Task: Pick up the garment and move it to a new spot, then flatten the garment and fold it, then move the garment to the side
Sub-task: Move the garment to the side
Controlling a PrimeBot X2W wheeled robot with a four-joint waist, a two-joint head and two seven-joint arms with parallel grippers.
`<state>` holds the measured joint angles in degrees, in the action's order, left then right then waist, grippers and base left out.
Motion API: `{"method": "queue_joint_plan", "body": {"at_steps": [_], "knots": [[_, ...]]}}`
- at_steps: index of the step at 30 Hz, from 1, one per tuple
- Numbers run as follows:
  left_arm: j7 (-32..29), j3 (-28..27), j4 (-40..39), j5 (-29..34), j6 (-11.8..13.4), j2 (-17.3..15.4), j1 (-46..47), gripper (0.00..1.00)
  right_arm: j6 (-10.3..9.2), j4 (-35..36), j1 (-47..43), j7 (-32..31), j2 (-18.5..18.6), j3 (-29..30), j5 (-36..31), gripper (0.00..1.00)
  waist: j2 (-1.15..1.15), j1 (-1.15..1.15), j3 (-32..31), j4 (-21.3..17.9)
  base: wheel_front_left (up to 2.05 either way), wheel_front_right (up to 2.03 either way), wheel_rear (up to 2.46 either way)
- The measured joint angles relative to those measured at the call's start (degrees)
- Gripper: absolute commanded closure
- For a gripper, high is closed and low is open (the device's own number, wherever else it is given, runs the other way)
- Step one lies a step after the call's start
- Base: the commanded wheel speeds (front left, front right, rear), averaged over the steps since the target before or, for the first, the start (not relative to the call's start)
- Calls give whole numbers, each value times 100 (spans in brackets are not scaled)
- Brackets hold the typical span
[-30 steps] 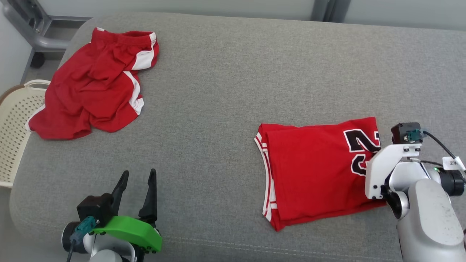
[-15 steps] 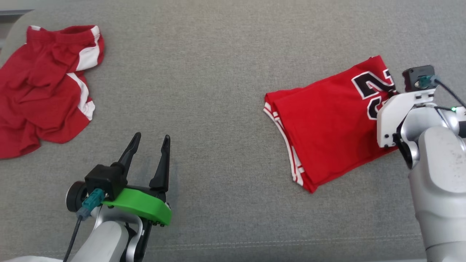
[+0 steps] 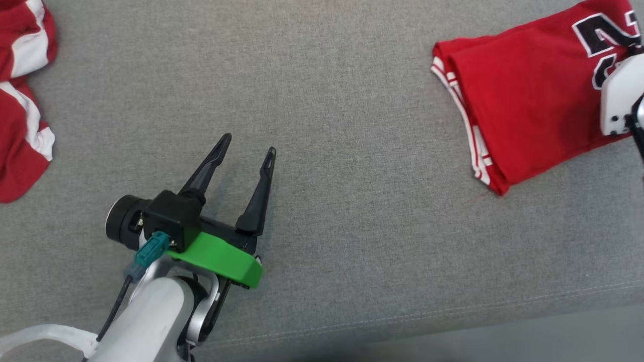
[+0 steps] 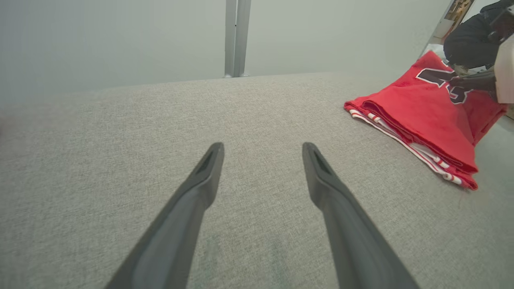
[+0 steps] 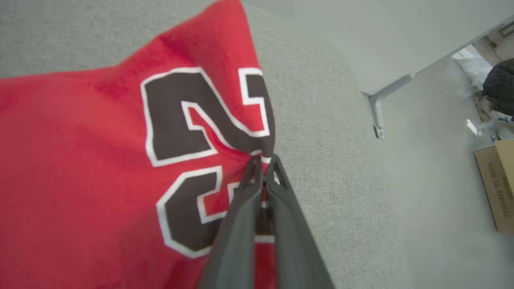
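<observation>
The jersey (image 3: 523, 95) is pinched at its numbered edge by the right gripper (image 5: 264, 158), fingers pressed together — the left gripper (image 3: 249, 144), fingers spread, is placed well apart

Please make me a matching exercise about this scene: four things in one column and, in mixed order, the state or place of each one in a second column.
Things:
1. left gripper
2. right gripper
3. folded jersey
4. other red garment

States or places:
A. at the head view's left edge
B. shut on an edge of cloth
C. open, holding nothing
D. shows a black number

Pairs: 1-C, 2-B, 3-D, 4-A.
</observation>
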<state>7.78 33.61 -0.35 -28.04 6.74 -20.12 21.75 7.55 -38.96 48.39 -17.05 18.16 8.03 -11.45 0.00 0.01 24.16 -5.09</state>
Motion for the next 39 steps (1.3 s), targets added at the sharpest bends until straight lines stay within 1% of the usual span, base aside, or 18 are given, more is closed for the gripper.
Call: {"method": "queue_joint_plan", "body": {"at_steps": [4,10,11,15,18,22,27,28,29,35,39], "knots": [[-200,124,-336,73,0,-7,122,0,0,-156,244,78,268,140,-34,100,0,0,287,-88,0,0,0],[-468,266,-859,280,10,-31,387,0,0,-490,527,358,623,425,-51,100,0,0,681,-166,0,0,0],[-557,271,-1033,333,37,-71,426,0,0,-570,616,453,697,448,-166,100,0,0,801,-188,0,0,0],[-777,309,-1368,444,90,-208,478,0,0,-621,866,658,737,542,-454,100,0,0,1023,-249,0,0,0],[-903,355,-1567,514,126,-247,514,0,0,-670,998,705,861,690,-713,100,0,0,1183,-285,0,0,0],[-1024,421,-1751,610,133,-287,567,0,0,-711,1109,734,1061,1111,-979,100,0,0,1380,-309,0,0,0],[-1080,483,-1847,643,134,-313,572,0,0,-751,1109,942,1200,1578,-1256,100,0,0,1527,-302,0,0,0],[-1089,486,-1868,647,142,-318,573,0,0,-778,1107,990,1194,1619,-1304,73,0,0,1542,-296,0,0,0],[-1111,486,-1892,650,144,-330,574,0,0,-797,1106,1056,1180,1656,-1334,0,0,0,1560,-295,0,0,0],[-1176,517,-1936,665,159,-364,589,0,0,-832,1113,1505,1039,1726,-1623,0,0,0,1623,-327,0,0,0],[-1114,512,-1880,637,159,-347,593,0,0,-842,1185,1811,844,1745,-1725,0,0,0,1551,-318,0,0,0]]}}
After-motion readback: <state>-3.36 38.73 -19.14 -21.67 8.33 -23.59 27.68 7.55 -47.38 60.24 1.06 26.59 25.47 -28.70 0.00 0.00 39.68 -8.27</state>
